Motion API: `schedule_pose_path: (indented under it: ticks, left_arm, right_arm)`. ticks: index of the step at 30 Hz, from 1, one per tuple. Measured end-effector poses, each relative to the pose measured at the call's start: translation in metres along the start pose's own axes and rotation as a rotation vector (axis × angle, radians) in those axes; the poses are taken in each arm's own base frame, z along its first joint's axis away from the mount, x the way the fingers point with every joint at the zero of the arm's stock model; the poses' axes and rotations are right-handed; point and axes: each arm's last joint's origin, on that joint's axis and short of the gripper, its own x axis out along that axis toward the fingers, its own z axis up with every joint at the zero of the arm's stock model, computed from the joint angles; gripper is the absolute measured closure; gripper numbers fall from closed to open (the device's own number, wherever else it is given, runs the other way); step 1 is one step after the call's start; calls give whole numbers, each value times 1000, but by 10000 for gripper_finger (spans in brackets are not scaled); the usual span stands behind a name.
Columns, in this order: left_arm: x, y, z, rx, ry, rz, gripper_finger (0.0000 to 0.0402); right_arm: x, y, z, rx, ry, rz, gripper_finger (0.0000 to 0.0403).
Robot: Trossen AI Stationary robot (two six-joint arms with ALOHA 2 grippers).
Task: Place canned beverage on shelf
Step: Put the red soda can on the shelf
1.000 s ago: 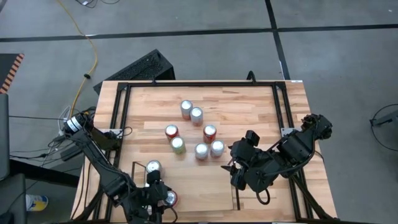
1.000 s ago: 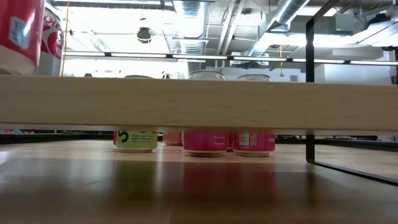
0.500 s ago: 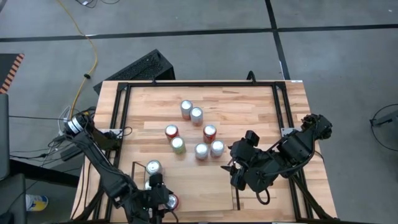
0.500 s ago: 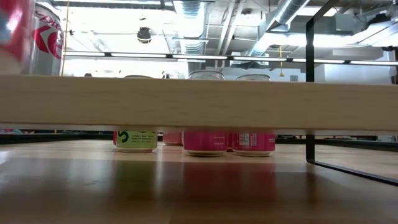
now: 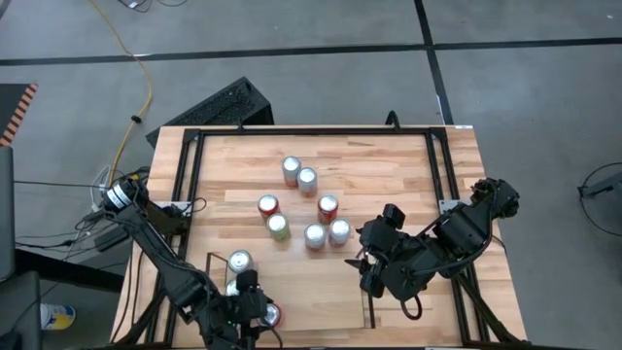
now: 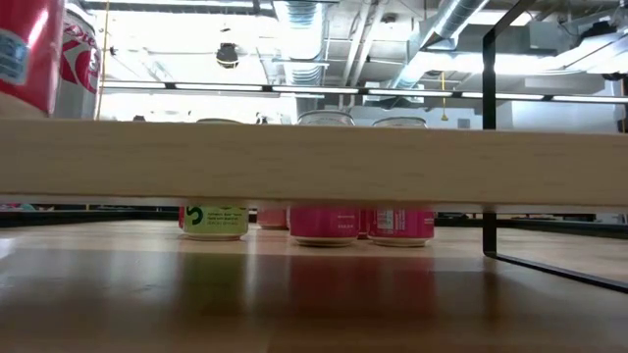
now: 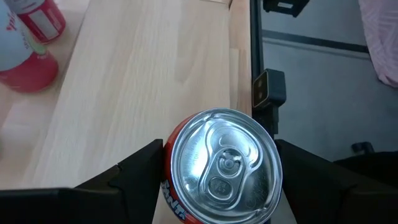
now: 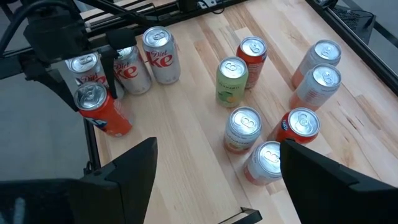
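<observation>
An orange-red can (image 7: 224, 163) with a silver top sits between the fingers of my left gripper (image 5: 262, 313) over the near left end of the shelf (image 6: 314, 162). In the low view the can (image 6: 29, 49) shows above the shelf's plank, beside a Diet Coke can (image 6: 80, 54) that stands on it. The plank's front edge hides the held can's base. In the right wrist view the orange-red can (image 8: 101, 111) leans a little. My right gripper (image 5: 371, 276) hovers open over the table's right half, with nothing between its fingers. My left gripper pinches the orange-red can between its two fingers, one on each side of its wall (image 7: 166, 182) just below the rim. The fingers slant down at it from the table's near left. Whether the can's base rests on the shelf, I cannot tell.
Several cans (image 5: 306, 209) stand in a loose group at the table's middle, also seen as cans (image 8: 267, 106) in the right wrist view. Diet Coke cans (image 8: 134, 65) stand close to the held can. A black rail (image 7: 254, 56) runs along the shelf's edge.
In the low view the held can has shifted a little above the shelf plank, with my left gripper still shut on it. My right arm has kept still.
</observation>
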Motion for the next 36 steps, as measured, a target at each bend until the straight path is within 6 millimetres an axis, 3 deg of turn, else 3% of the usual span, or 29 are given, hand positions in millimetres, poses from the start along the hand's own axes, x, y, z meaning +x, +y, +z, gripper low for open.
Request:
schedule_pose_path:
  ticks: [36]
  left_arm:
    - [1,1,0,12,25,-15,108]
  right_arm:
    - [0,1,0,-1,3,5,93]
